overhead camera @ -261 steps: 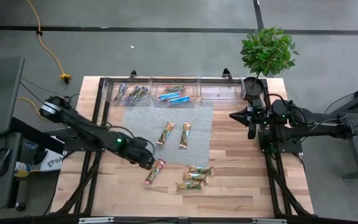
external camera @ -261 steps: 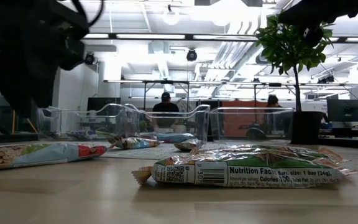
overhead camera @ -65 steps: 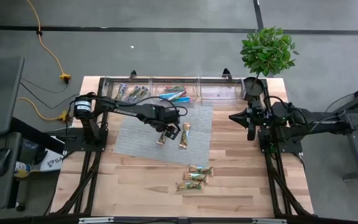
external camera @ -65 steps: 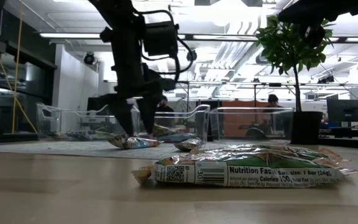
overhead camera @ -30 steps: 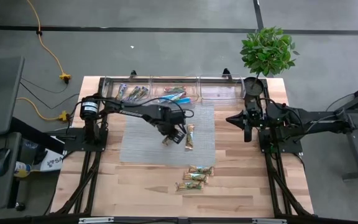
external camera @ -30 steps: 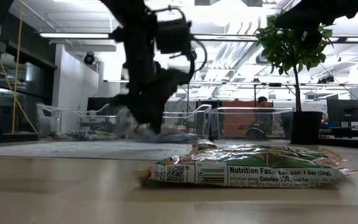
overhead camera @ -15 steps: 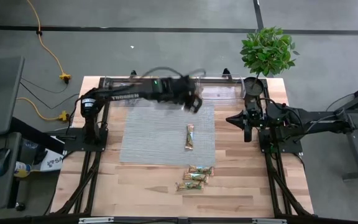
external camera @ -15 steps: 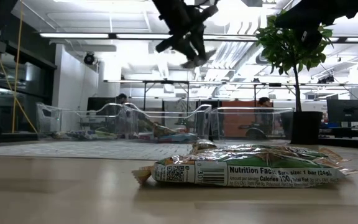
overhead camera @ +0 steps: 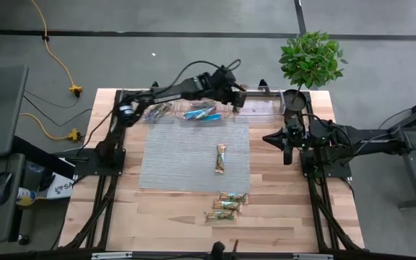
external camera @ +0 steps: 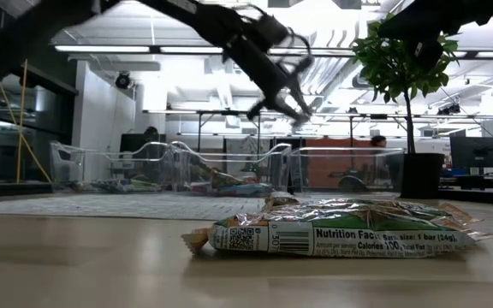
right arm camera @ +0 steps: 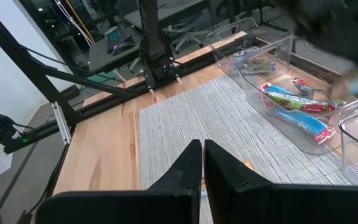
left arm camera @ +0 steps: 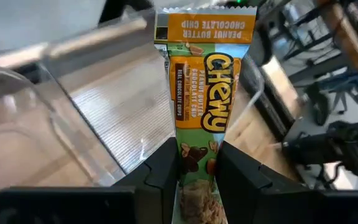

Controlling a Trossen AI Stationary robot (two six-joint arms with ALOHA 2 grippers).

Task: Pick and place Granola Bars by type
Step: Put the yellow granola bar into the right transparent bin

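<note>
- High view: the left gripper [overhead camera: 235, 96] is stretched to the far edge of the table [overhead camera: 280, 217], at about 12 o'clock from the grey mat [overhead camera: 186, 155], over the clear bins [overhead camera: 255, 105]. The right gripper [overhead camera: 287, 148] waits at 3 o'clock from the mat, near the potted plant [overhead camera: 310, 59]. One granola bar [overhead camera: 221, 158] lies on the mat, and three more granola bars [overhead camera: 226, 206] lie on the wood at 6 o'clock from it. Blue bars [overhead camera: 202, 114] are in the middle bin, purple-tinted bars [overhead camera: 152, 110] in the bin at 9 o'clock from it.
- Low view: the left gripper [external camera: 285, 103] hangs high above the bins [external camera: 332, 175]; a green-wrapped bar [external camera: 332, 231] lies close in front on the wood.
- Left wrist view: the two dark fingers [left arm camera: 160, 171] are closed on a green and orange Chewy bar [left arm camera: 205, 93], which stands up between them above a clear bin [left arm camera: 104, 112].
- Right wrist view: the right fingers [right arm camera: 188, 168] are pressed together with nothing between them, above the mat [right arm camera: 229, 124]; blue bars [right arm camera: 297, 112] lie in a bin.
</note>
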